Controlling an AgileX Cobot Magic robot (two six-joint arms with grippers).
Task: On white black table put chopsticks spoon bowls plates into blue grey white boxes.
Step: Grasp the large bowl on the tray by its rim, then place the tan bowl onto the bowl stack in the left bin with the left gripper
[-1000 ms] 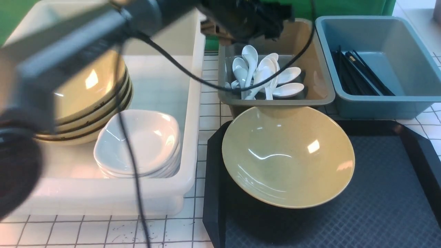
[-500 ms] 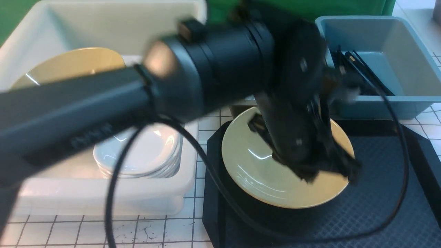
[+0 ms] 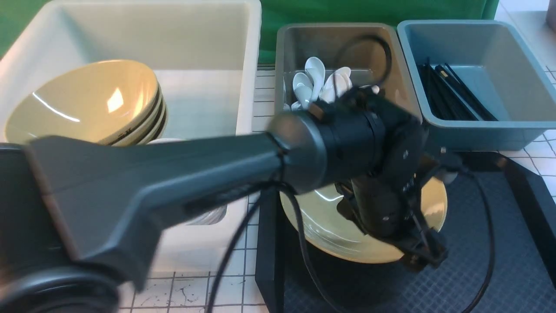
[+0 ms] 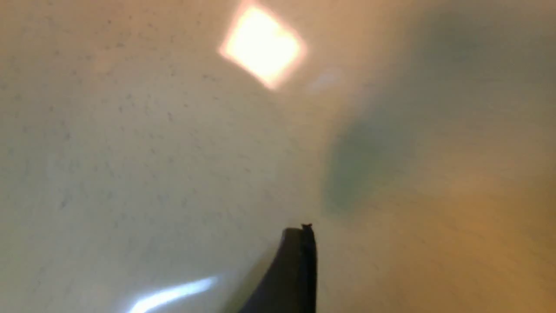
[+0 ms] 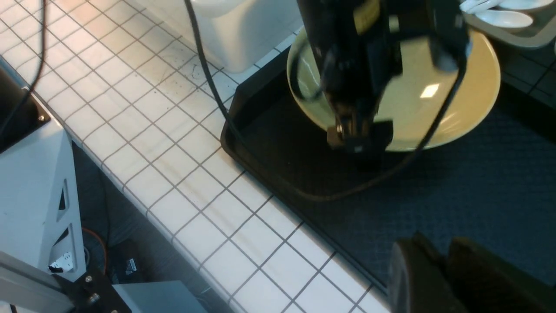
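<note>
Left gripper (image 3: 419, 256) is down at the near rim of the 1 loose bowl (image 3: 330, 226), which sits on the black tray (image 3: 499, 269) just in front of the grey bin (image 3: 295, 43). Arm and blur hide the jaws, so cannot tell whether they are spread or pinching the rim. Left wrist view shows only 1 finger (image 4: 297, 269) against the bowl's glazed inside. Right gripper (image 5: 445, 256) hangs over the tray's near side, well apart from the bowl, fingers almost pressed together, nothing in them. Spoons (image 3: 310, 78) lie in the grey bin, chopsticks (image 3: 451, 95) in the blue bin (image 3: 478, 130), stacked bowls (image 3: 87, 100) in the white tub (image 3: 247, 52). Judged step: take this bowl by the rim and carry it to the tub. Risks: the glaze looks slick and the bowl is wide, so a shallow 1-edge pinch could slip or let it tip on the lift. Closing off the rim may just shove it into the grey bin. The loose cable (image 5: 208, 82) trailing across the tray could snag. A low carry could clip the tub wall or land hard on the stack.
</note>
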